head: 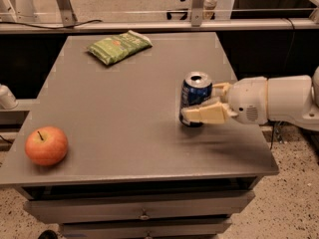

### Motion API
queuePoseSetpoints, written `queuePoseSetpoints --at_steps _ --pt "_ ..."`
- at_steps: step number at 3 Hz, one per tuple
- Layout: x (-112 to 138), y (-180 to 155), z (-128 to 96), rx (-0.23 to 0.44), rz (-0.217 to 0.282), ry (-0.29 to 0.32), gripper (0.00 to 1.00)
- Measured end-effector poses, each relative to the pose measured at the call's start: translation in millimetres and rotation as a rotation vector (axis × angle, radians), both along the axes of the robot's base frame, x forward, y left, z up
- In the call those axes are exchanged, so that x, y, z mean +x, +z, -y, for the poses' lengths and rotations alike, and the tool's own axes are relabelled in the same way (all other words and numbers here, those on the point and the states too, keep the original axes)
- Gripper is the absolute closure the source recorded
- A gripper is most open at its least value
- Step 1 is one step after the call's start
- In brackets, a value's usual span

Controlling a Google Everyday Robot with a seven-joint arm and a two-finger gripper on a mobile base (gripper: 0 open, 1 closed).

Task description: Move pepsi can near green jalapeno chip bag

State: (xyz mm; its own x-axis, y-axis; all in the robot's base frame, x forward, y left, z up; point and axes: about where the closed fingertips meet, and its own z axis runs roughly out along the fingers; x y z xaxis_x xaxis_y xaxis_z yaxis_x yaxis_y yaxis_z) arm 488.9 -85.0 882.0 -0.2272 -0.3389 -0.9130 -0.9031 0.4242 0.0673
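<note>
The pepsi can [195,89], dark blue with a silver top, stands upright at the right side of the grey table [124,113]. My gripper [200,103] reaches in from the right and is shut on the can: one cream finger [207,115] crosses its lower front and the other sits behind it. The can looks slightly raised, with a shadow on the table below it. The green jalapeno chip bag [118,46] lies flat at the far side of the table, well to the left of and behind the can.
A red-orange apple [46,145] sits near the table's front left corner. My white arm [284,101] extends off the right edge. Metal rails and frame legs [197,6] run behind the table. Drawers [144,214] are below the front edge.
</note>
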Motion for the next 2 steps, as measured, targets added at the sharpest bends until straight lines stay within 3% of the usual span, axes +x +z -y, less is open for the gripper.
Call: queuePoseSetpoints --at_steps 1,2 --pt "30 38 30 -0.023 0.076 -0.051 1.0" --pt "37 53 35 -0.025 0.105 -0.061 1.0"
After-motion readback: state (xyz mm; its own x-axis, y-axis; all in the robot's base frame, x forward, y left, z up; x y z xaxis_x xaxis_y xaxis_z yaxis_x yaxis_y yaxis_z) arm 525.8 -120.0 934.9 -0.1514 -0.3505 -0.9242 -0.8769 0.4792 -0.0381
